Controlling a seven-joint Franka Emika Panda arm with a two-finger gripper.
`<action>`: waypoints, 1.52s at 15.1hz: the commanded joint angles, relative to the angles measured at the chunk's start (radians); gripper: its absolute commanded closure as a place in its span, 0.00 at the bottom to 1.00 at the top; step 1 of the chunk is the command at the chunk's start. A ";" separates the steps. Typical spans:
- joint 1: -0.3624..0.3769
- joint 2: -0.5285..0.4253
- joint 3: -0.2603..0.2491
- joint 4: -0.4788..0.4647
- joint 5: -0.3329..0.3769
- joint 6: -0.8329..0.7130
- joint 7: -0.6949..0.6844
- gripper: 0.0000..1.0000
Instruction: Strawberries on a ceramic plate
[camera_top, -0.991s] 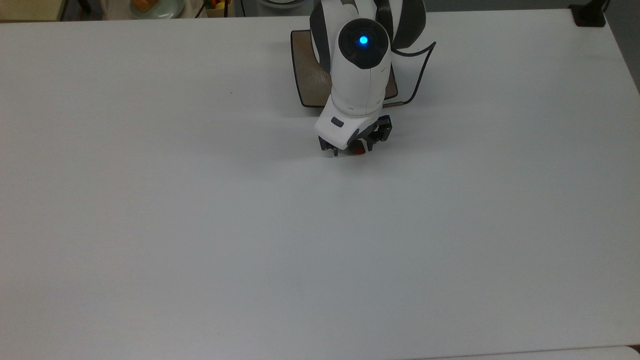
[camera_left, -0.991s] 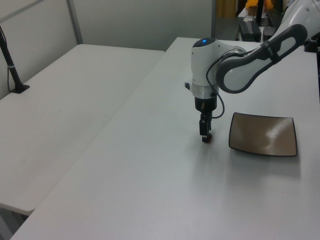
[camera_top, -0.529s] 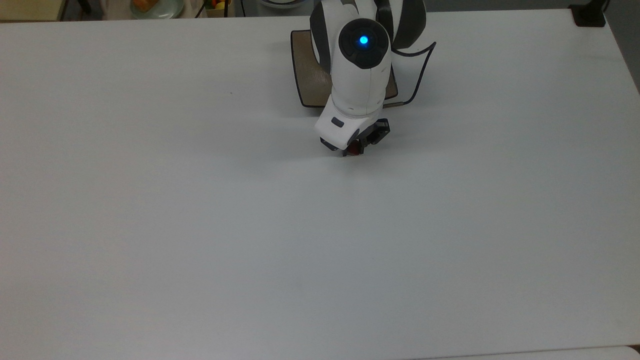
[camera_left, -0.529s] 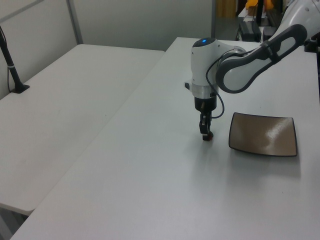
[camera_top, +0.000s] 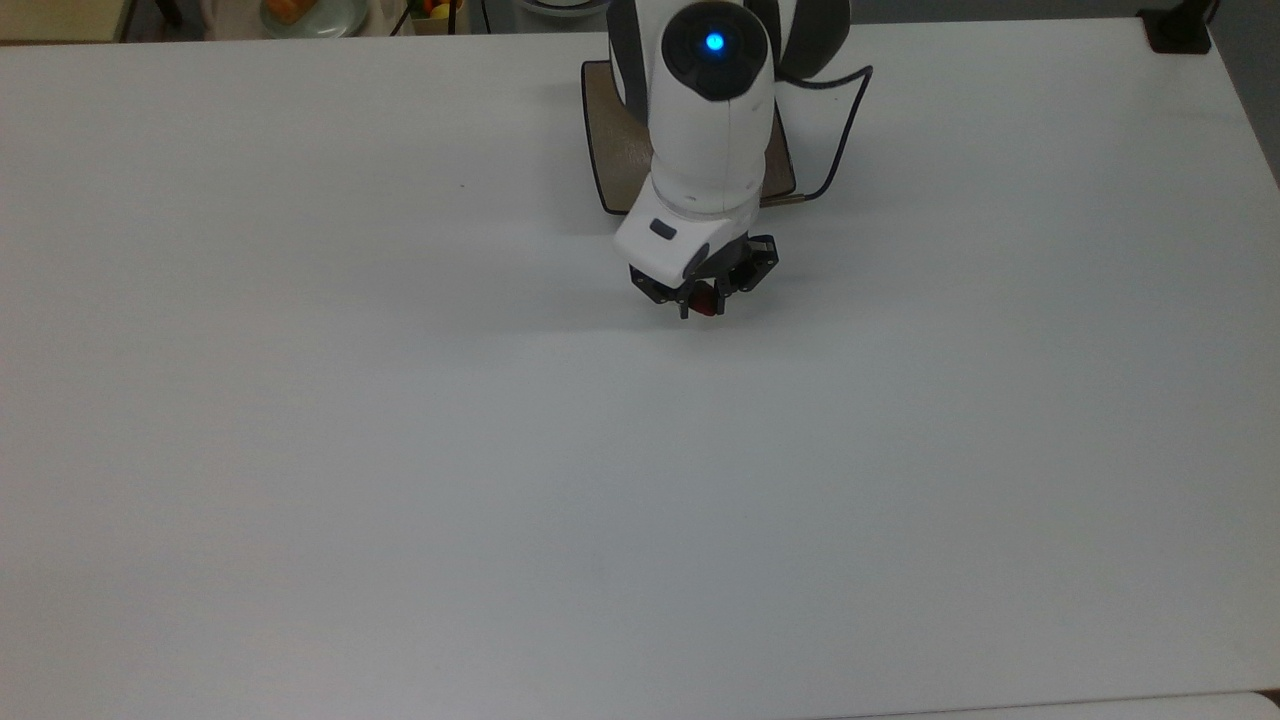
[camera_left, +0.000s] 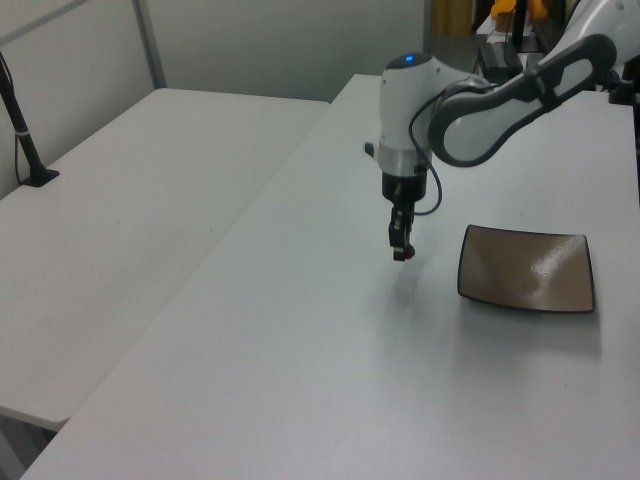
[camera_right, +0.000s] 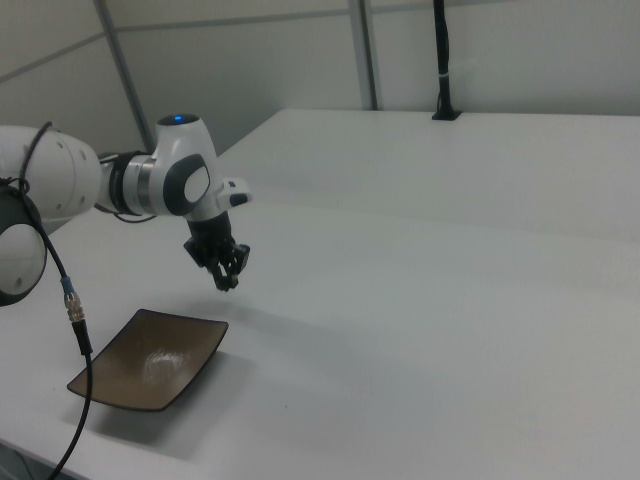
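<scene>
- Top view: my gripper (camera_top: 702, 300) sits just above the centre of the frame, pinching the strawberry (camera_top: 707, 305) — a small red speck between the dark fingers. The plate (camera_top: 612, 165) lies in the upper middle, mostly under my white arm (camera_top: 705, 130). A black cable (camera_top: 843, 130) loops off the arm towards the right of the frame.
- Left view: the gripper (camera_left: 400, 250) hangs a little above the white table (camera_left: 300, 380), its shadow below; red shows at the fingertips. The plate (camera_left: 527, 270) lies flat at centre right, near the gripper but apart from it.
- Right view: the gripper (camera_right: 226, 277) is at centre left, fingers drawn in — I cannot make out the berry here. The plate (camera_right: 150, 358) lies at lower left, below the gripper.
</scene>
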 joint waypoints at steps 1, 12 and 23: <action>-0.020 -0.089 -0.012 0.001 0.007 -0.042 0.013 0.87; -0.054 -0.368 -0.038 -0.004 0.001 -0.477 -0.002 0.87; -0.029 -0.534 -0.027 -0.223 0.019 -0.656 0.010 0.86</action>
